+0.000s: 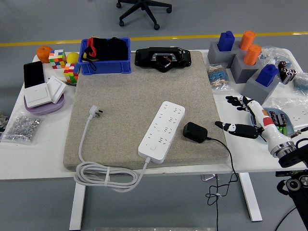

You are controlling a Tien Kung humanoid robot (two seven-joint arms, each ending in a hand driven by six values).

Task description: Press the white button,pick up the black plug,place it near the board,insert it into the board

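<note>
Coiled white cable (103, 174) hangs off the tabletop's near edge; right hand (250, 118), fingers spread and empty, must first reach the power strip's (162, 131) white button (152, 147), black plug (195, 132) untouched.

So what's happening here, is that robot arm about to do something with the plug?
Nothing is being held at the moment. The robot's right hand hovers with open fingers at the right edge of the grey mat, just beside the black plug. The plug lies on the mat next to the white power strip, not plugged in, its cable trailing off the table's front edge. The left arm is out of sight.
</note>
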